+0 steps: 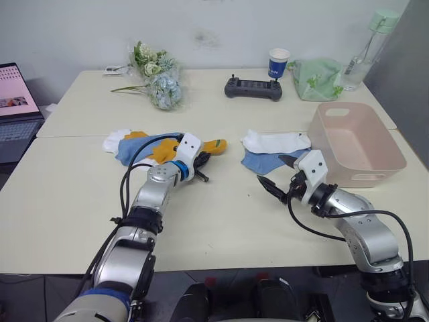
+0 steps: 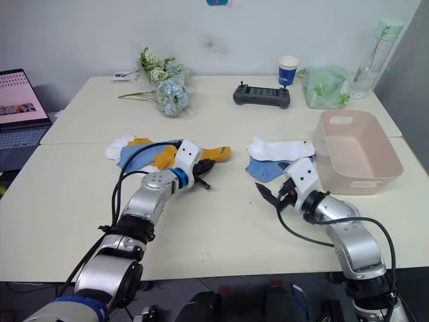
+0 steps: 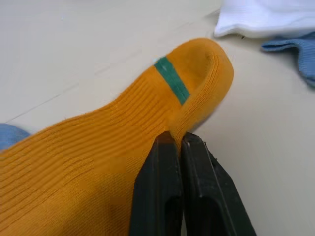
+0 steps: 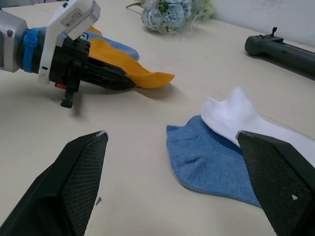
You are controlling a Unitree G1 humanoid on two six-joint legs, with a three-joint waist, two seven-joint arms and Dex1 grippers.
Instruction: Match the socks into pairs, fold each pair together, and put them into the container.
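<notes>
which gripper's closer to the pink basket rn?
Right. The right gripper hangs open just left of the basket, by the blue sock. The left gripper is across the table, shut on the orange sock.

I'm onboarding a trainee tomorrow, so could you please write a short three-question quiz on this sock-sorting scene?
1. True or false: the left hand is shut on the edge of a mustard-orange sock.
2. Multiple choice: what lies in the pink basket? A) a white sock B) a blue sock C) no sock at all
3. Fill in: near the right hand, a white sock lies partly over a ____ sock.

Key: 1 true; 2 C; 3 light blue.
</notes>
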